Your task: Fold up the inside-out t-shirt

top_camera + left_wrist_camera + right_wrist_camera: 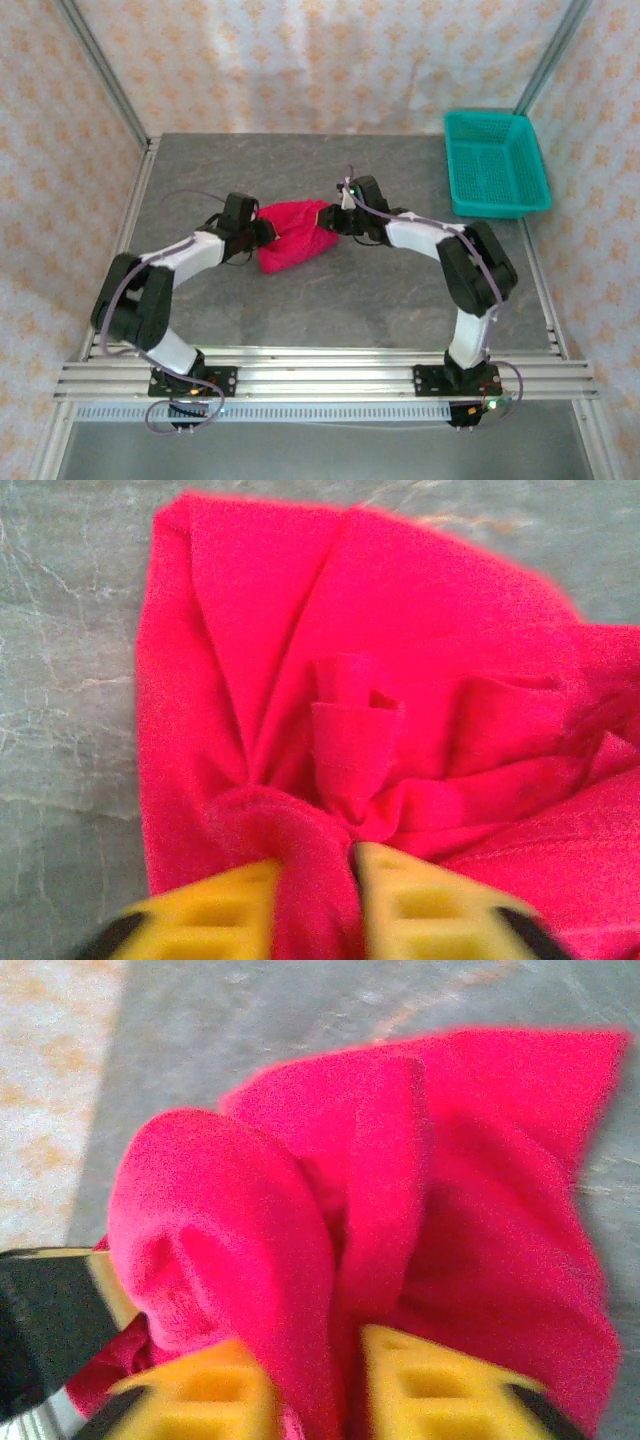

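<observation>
From above, the crimson t-shirt (292, 236) lies bunched at the middle of the desk (340, 310), bare surface all around it; the teal mesh basket (496, 162) at the far right corner holds nothing. At the left wrist, the left end effector (318, 905) has cloth between its fingers. At the right wrist, the right end effector (318, 1385) likewise pinches a fold.

Right claw (310, 1385) straddles a fold of bunched red t-shirt (480, 1210).

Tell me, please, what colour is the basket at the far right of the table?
Teal; the basket shows best in the top external view.
</observation>
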Action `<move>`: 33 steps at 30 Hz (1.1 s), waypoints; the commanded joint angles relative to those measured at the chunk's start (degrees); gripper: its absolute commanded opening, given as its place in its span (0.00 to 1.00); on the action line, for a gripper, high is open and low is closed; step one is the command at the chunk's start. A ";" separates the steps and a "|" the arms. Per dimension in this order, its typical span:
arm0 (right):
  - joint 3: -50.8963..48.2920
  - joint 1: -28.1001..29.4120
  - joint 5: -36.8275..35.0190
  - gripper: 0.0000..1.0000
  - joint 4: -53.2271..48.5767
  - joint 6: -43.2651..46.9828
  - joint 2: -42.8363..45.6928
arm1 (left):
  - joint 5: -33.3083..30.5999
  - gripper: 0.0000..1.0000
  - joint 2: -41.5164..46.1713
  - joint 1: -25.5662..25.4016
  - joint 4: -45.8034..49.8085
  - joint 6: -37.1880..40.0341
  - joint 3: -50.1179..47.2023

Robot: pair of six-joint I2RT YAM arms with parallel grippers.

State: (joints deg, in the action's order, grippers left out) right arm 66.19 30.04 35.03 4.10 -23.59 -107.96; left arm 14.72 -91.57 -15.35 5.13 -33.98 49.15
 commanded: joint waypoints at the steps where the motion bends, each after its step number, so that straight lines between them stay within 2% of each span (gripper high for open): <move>1: 4.14 -1.04 -0.09 0.68 -11.09 0.70 -4.24 | -8.42 0.70 -3.00 0.57 8.44 1.63 3.57; 3: 4.49 -1.08 -3.18 0.86 -15.41 2.63 -1.36 | -15.14 0.84 -1.11 0.54 14.25 2.28 6.31; 4: 4.39 -1.04 -6.29 0.90 -17.70 4.08 0.94 | -18.07 1.00 0.43 0.52 16.28 2.81 7.45; 7: 4.85 -1.13 -23.30 0.97 -28.08 10.78 9.51 | -27.11 1.00 5.08 0.44 22.23 7.76 11.46; 8: 4.46 -1.28 -31.67 1.00 -30.74 12.98 12.23 | -30.86 1.00 6.19 0.53 22.79 10.72 12.23; 10: 1.33 -1.84 -49.11 0.99 -31.37 17.16 17.04 | -35.53 1.00 7.01 0.84 22.01 18.02 12.78; 12: -6.25 -3.55 -67.23 0.99 -24.31 21.57 20.93 | -41.91 1.00 6.32 1.74 21.20 23.00 12.66; 14: -15.41 -6.28 -77.56 0.99 -11.10 28.47 23.23 | -45.57 1.00 5.96 2.99 17.98 26.12 10.00; 15: -20.74 -7.77 -79.96 0.99 -2.29 32.71 24.11 | -43.78 1.00 6.27 3.95 14.17 28.73 6.85; 17: -28.79 -10.50 -79.12 0.99 10.61 35.29 25.11 | -40.95 1.00 7.37 5.41 4.15 31.17 0.29; 21: -38.84 -13.88 -73.06 0.99 28.28 35.38 25.15 | -37.66 1.00 10.28 6.41 -19.14 36.23 -13.70; 22: -39.54 -13.91 -72.85 0.99 29.98 35.92 25.34 | -37.13 1.00 10.75 6.96 -23.36 36.87 -16.06; 25: -44.24 -16.66 -67.12 1.00 41.93 33.92 26.58 | -31.45 1.00 12.70 10.25 -31.14 35.82 -19.76; 28: -46.78 -21.77 -55.78 0.99 45.08 27.34 27.49 | -21.11 1.00 13.04 16.54 -33.57 30.89 -20.82; 30: -50.67 -23.17 -52.94 1.00 59.13 27.25 21.32 | -19.44 1.00 11.04 17.46 -43.46 28.90 -24.63; 32: -52.84 -22.88 -51.80 0.99 69.13 29.03 16.18 | -17.59 1.00 10.72 16.94 -41.38 30.33 -23.58; 33: -53.16 -22.11 -52.25 0.99 69.19 29.74 16.18 | -16.11 1.00 9.87 16.72 -42.76 31.22 -23.84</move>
State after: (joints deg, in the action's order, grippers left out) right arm 16.01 7.03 -22.22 57.60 6.09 -88.47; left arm -7.70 -80.25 2.20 -28.88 -2.76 26.26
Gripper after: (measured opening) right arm 0.994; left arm 0.992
